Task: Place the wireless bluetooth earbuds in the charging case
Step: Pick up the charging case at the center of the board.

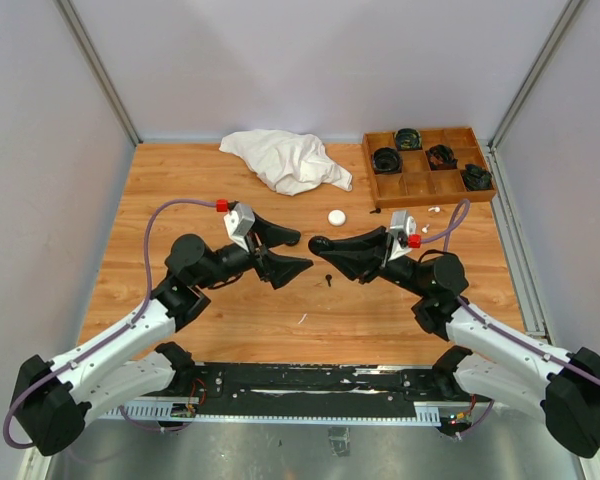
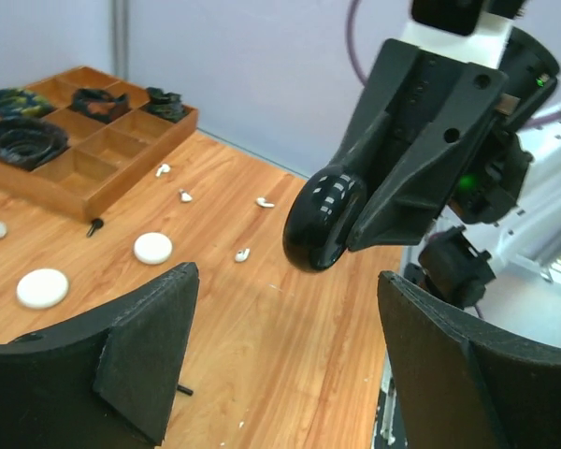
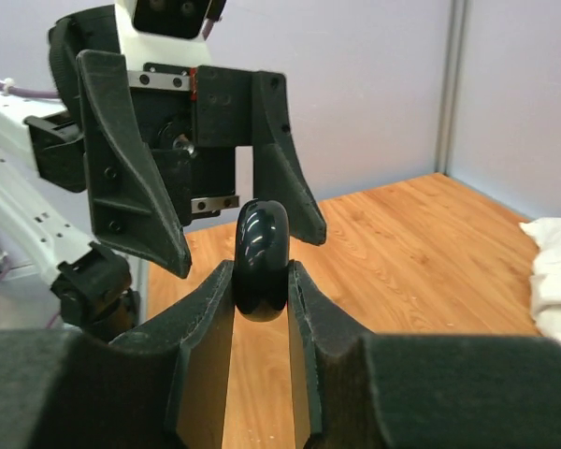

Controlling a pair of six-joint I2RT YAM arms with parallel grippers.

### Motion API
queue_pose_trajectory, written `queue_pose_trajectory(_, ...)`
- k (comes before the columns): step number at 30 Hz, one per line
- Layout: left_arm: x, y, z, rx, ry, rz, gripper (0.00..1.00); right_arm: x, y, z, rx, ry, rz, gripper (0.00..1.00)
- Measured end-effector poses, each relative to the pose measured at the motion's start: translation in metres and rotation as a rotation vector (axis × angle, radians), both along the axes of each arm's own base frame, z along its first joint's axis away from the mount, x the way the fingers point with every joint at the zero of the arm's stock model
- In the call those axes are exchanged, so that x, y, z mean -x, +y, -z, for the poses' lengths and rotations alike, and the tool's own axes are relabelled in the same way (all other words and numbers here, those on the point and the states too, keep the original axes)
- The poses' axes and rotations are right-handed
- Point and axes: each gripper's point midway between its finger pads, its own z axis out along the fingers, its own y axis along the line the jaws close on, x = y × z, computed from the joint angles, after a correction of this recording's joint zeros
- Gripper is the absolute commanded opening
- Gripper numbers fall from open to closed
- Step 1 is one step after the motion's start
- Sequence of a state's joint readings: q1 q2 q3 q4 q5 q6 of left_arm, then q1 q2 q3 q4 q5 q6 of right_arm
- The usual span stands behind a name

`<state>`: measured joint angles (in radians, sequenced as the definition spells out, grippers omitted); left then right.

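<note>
The wooden worktop [image 1: 180,190] is mostly a holding area. A white cloth [image 1: 285,158] is bunched at the back, and beside it a compartmented tray [image 1: 430,198] holds coiled black items [image 2: 23,140], well away from the action.

The two arms meet nose to nose above the middle. That looks like a hand-off, or one arm steadying the piece so the other can work on it.

The right jaws are closed tight on the charging case [image 3: 262,257], a glossy black puck held on edge and off the surface, facing the other arm. The left jaws stand wide open and empty, just short of the case and touching nothing.

Two white round pucks [image 2: 152,247] lie flat near the tray.

The wireless bluetooth earbuds [image 2: 242,253] are not in the case. The white ones are scattered loose on the wood in front of the tray, with what looks like a black one [image 2: 94,225] close to its wall.
</note>
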<state>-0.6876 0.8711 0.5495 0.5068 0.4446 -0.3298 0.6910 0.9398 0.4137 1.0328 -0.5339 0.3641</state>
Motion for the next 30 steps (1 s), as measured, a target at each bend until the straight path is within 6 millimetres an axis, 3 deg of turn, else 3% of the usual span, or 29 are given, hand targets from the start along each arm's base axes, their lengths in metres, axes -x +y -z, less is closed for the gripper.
queue_pose_trajectory(5, 0.011, -0.007, -0.021, -0.023, -0.089, 0.101, 0.77, 0.010, 0.003, -0.003, 0.001, 0.013, -0.065, 0.10)
queue_pose_trajectory(9, 0.022, -0.009, -0.031, -0.030, -0.153, 0.163, 0.67, 0.017, 0.004, -0.006, 0.003, 0.011, -0.101, 0.10)
queue_pose_trajectory(14, 0.028, -0.013, -0.026, -0.063, -0.169, 0.218, 0.59, 0.024, 0.006, -0.011, 0.007, -0.005, -0.142, 0.10)
queue_pose_trajectory(21, 0.028, -0.017, -0.020, -0.107, -0.157, 0.252, 0.35, 0.030, 0.007, -0.012, 0.017, -0.012, -0.177, 0.11)
queue_pose_trajectory(27, 0.032, -0.017, -0.019, -0.138, -0.156, 0.276, 0.08, 0.031, 0.009, -0.011, 0.031, -0.020, -0.191, 0.27)
queue_pose_trajectory(30, 0.031, -0.016, -0.017, -0.165, -0.150, 0.272, 0.00, 0.030, 0.009, -0.009, 0.060, -0.024, -0.191, 0.37)
